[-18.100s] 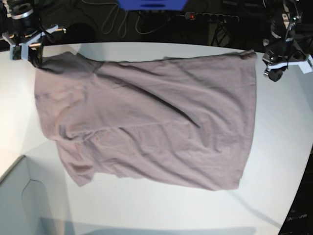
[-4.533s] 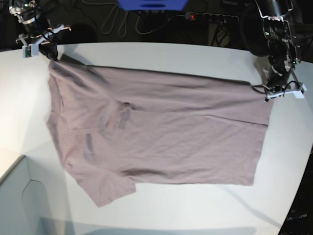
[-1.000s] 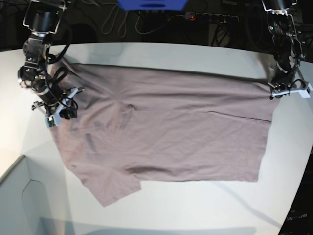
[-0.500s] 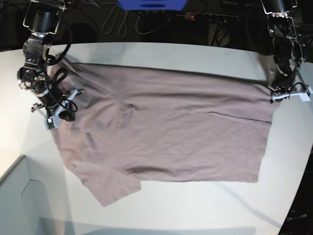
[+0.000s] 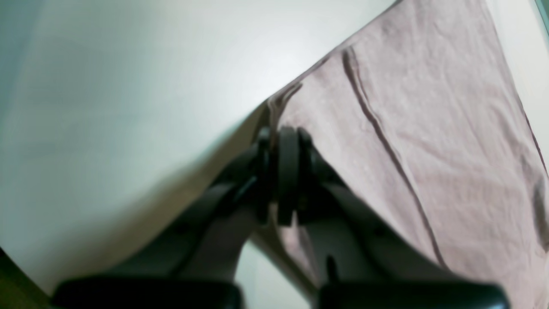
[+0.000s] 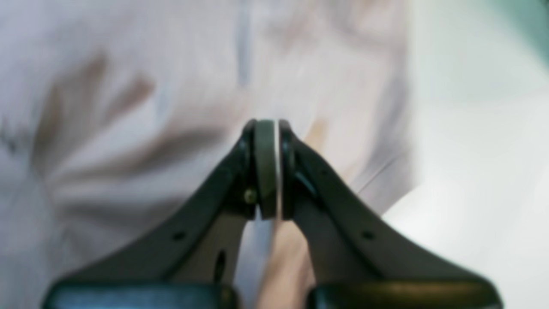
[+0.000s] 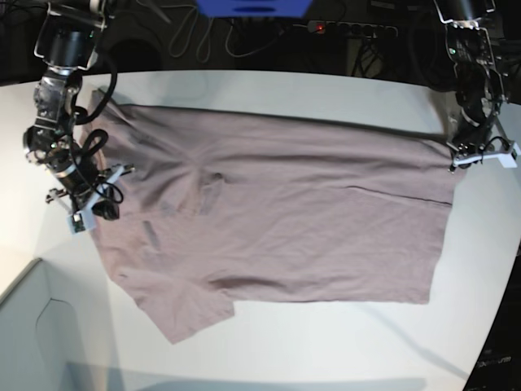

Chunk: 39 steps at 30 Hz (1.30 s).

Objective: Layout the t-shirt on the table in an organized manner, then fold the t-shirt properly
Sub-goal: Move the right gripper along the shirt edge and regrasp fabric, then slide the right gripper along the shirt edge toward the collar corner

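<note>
Table [image 7: 326,342]: broad, matte white, with a curved rim on the base view's right; most of its middle lies under the cloth.
Box corner [image 7: 32,326]: pale, at the lower left of the base view, apart from the cloth.
Room behind: dark, with loose cables [image 7: 195,41], a power strip [image 7: 350,29] showing a red light, and a blue object [image 7: 252,6] at the top edge.
T-shirt [image 7: 285,212]: dusty mauve, spread nearly flat across the table, hem toward the base view's right, shoulders toward its left; one sleeve [image 7: 191,309] pokes out at the lower left. Long creases run over the body.
My left gripper [image 5: 281,141]: jaws pressed together on the t-shirt's hem corner, right at the cloth's edge where it meets bare table.
My right gripper [image 6: 268,128]: jaws squeezed together over the shoulder end of the t-shirt; the wrist view is blurred, but the pads are above the cloth, with nothing between them.
</note>
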{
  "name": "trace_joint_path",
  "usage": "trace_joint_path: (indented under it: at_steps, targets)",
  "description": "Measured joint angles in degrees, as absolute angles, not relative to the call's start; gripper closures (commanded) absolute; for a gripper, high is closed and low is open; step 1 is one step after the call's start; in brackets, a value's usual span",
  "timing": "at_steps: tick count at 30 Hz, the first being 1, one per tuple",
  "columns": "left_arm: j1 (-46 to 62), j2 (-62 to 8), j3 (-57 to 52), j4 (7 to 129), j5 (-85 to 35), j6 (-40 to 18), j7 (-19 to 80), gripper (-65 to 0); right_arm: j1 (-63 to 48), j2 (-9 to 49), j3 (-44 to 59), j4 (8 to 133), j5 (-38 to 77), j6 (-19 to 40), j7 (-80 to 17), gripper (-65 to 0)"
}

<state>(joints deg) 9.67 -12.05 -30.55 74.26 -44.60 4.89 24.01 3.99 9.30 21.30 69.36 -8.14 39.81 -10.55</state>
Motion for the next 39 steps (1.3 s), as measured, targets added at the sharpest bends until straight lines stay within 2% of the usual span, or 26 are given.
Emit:
trace_joint_path:
  at_steps: [10,12,18,20,39]
  targets:
    - [9.69,-12.05,-30.55,74.26,-44.6,4.91,24.01,-0.2,7.84,10.15,21.15,69.43,-7.97,39.81,-16.71,-1.1]
    - [9.69,-12.03,-30.55,74.26,-44.6,4.89,23.99,-0.2,7.38,10.11,21.12,69.41,-7.99,39.83,-18.63,-6.6]
    - [9.34,-11.97,-30.44,74.24,-44.6,4.91,24.12,-0.2,6.26,10.04,21.19,69.43,-7.86,39.83,-21.21,-32.1]
    - [8.67,-11.9,-30.39,74.24,-44.58,4.93,24.12,-0.2,5.69,9.96,21.19,69.41,-8.01,39.83,-21.3,-36.7]
    - [8.23,-11.88,-30.24,74.24,-44.6,4.91,24.01,-0.2,5.17,8.38,21.12,67.02,-7.88,39.83,-21.06,-36.9]
